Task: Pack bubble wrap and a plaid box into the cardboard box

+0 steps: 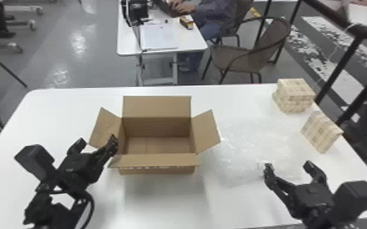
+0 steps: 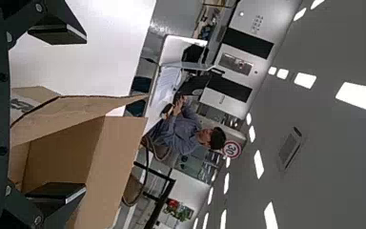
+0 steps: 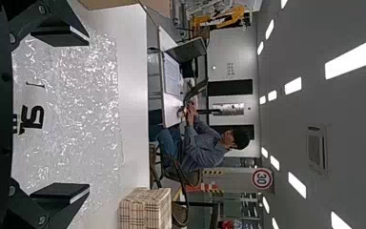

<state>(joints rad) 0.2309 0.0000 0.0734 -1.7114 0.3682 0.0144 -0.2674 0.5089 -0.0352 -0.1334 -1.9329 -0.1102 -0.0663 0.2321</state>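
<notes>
The cardboard box (image 1: 157, 164) stands with flaps spread, its visible floor bare. Bubble wrap (image 1: 253, 146) lies flat to its right. Beyond the wrap, toward the table's right edge, are stacked plaid boxes (image 1: 295, 94) and a single plaid box (image 1: 321, 132) standing on edge. My left gripper (image 1: 96, 144) is open beside the box's left flap; in the left wrist view the gripper (image 2: 57, 114) has the box (image 2: 119, 167) past its fingers. My right gripper (image 1: 289, 167), open, is over the wrap's near edge. In the right wrist view the gripper (image 3: 59, 114) faces the wrap (image 3: 83, 105) and plaid boxes (image 3: 145, 210).
The white table (image 1: 161, 201) carries everything. Behind it stand a second table (image 1: 198, 42) with a laptop and papers, and brown chairs (image 1: 244, 58). Black rails (image 1: 341, 64) run beyond the right edge.
</notes>
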